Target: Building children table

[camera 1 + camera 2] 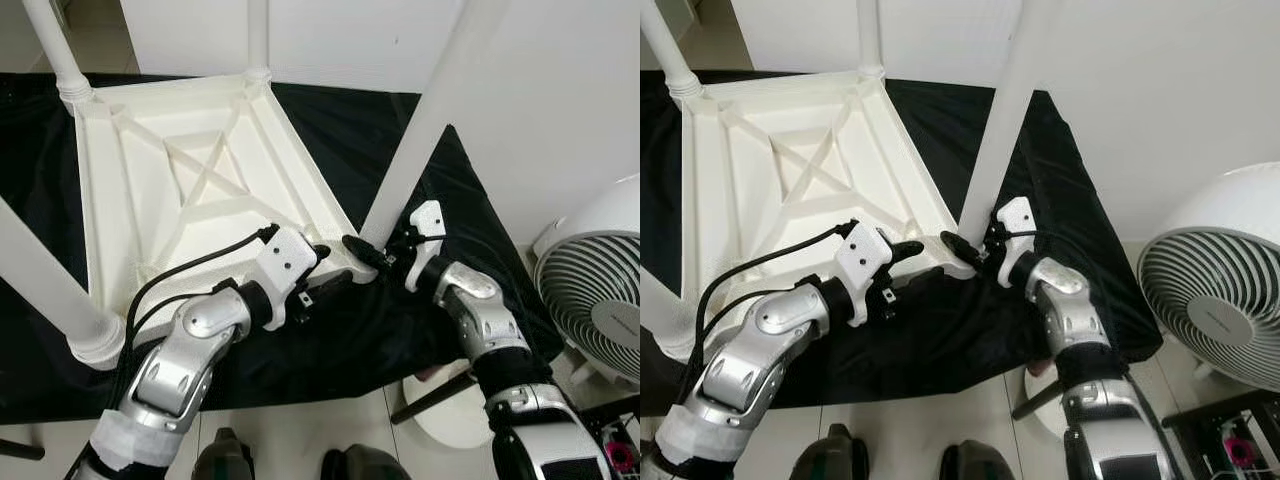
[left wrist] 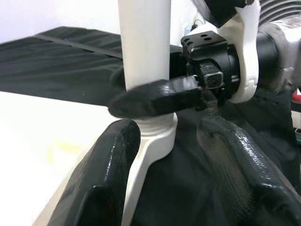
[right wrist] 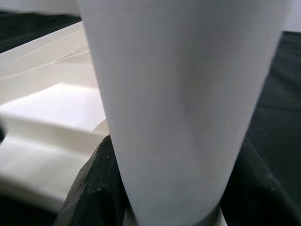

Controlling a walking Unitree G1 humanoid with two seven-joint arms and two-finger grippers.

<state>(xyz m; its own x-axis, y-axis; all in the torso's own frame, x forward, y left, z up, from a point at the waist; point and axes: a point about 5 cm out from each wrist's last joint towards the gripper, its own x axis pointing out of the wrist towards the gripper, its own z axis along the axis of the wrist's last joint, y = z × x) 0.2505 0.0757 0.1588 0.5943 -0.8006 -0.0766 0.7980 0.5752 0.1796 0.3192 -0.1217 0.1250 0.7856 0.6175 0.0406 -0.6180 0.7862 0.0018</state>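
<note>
A white plastic children's table (image 1: 190, 170) lay upside down on a worktop draped with a black cloth (image 1: 350, 340), its ribbed underside, with an X-shaped brace at the centre, facing up. Four white legs stood upward from its corners: two far legs, one near leg at the robot's left (image 1: 50, 290), and the near-right leg (image 1: 430, 120) rising from the corner socket closest to both arms.

The right gripper (image 1: 378, 257) was closed around the base of the near-right leg, just above its socket; the right wrist view showed the leg (image 3: 183, 108) close up with a black finger (image 3: 94, 188) pressed against each side. The left gripper (image 1: 335, 285) sat at the table's near-right corner, just beside the right gripper. In the left wrist view its two fingers (image 2: 108, 179) stood parted, one on either side of the white corner socket (image 2: 153, 141), with one finger touching the rim and nothing clamped between them; a finger of the right gripper (image 2: 155, 96) crossed the leg directly above.

A white fan (image 1: 595, 290) with a round grille stood on the floor to the robot's right, close beside the worktop. No brand marks, labels or writing were legible on any item, and no containers were in view.
</note>
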